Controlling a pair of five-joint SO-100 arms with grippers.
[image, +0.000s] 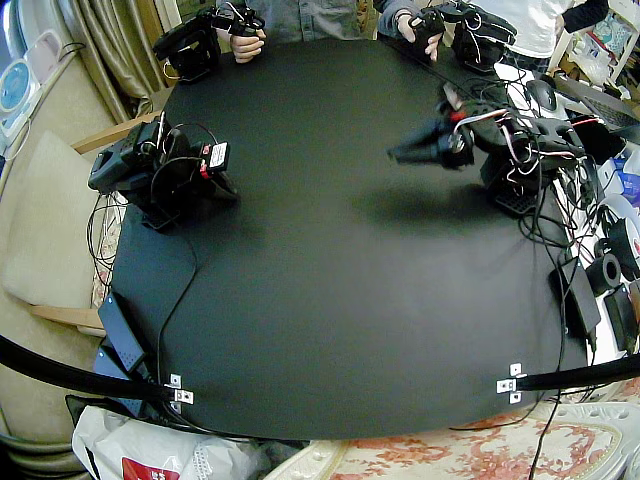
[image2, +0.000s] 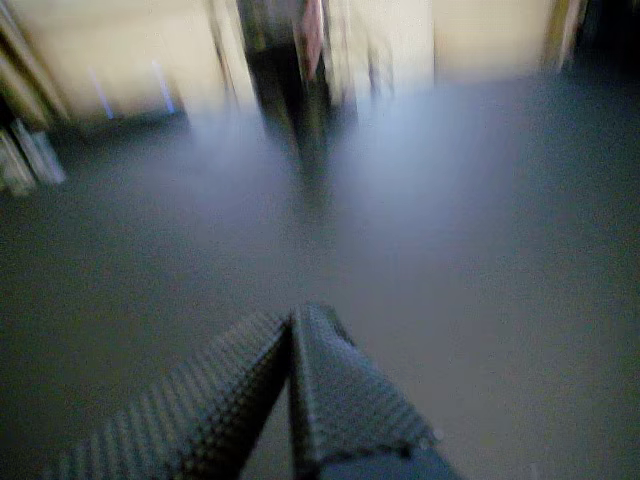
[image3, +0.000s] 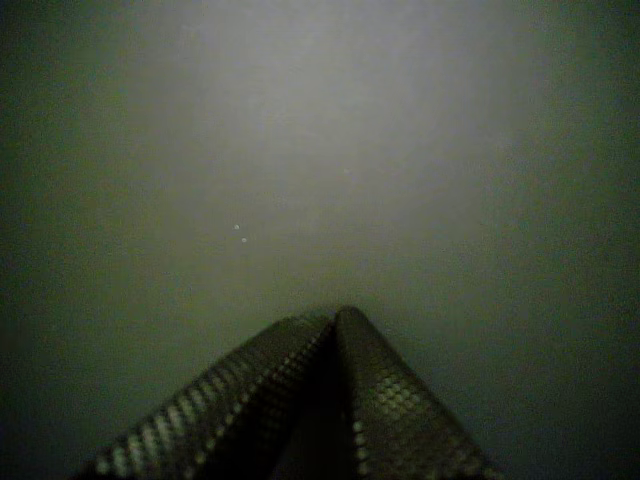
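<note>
Black matte tabletop spreads under both arms. My left gripper hangs out above its middle, jaws pressed together on nothing. My right gripper is likewise closed and bare, nose close over that surface. I judge its folded arm parked. Tangled cables crowd the table edge beyond.

Left arm extended, right arm folded

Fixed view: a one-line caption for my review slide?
Left arm holds its shut black hand raised over the matte black tabletop; right arm sits folded near the table edge.
</note>
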